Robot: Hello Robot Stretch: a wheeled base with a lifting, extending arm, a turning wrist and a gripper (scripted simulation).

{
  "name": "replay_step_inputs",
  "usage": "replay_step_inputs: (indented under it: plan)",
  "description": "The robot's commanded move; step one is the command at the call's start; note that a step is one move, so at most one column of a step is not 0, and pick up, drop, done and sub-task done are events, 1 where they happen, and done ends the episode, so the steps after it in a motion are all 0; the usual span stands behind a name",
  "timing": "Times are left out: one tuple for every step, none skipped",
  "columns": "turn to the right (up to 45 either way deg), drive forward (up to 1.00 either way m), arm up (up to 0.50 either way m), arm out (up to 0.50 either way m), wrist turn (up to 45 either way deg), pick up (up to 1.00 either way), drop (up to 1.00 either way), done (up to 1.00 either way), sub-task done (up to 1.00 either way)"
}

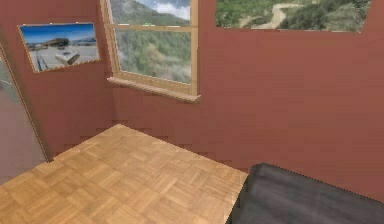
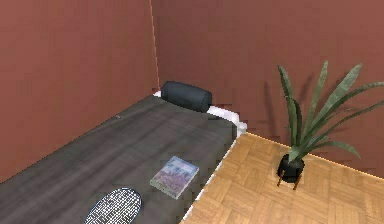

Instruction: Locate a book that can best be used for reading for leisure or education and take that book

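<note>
Where the dark grey bed (image 2: pixel 120 140) runs along the red wall (image 2: pixel 70 70), a thin book (image 2: pixel 176 173) lies flat on it near the floor-side edge, between a dark pillow (image 2: pixel 187 95) at the head and a white meshed oval thing (image 2: pixel 113 207). A potted plant (image 2: pixel 291 167) stands on the wooden floor (image 2: pixel 300 205) beside the bed; how the claw stands, I cannot tell.

nothing of the robot's own body can be told from these views.
</note>
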Motion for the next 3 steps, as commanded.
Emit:
replay_step_inputs:
  plan:
    - [0.0,0.0,0.0,0.46,0.0,0.0,0.0,0.0,0.0]
    - [0.0,0.0,0.0,0.0,45.0,0.0,0.0,0.0,0.0]
    - [0.0,0.0,0.0,0.0,45.0,0.0,0.0,0.0,0.0]
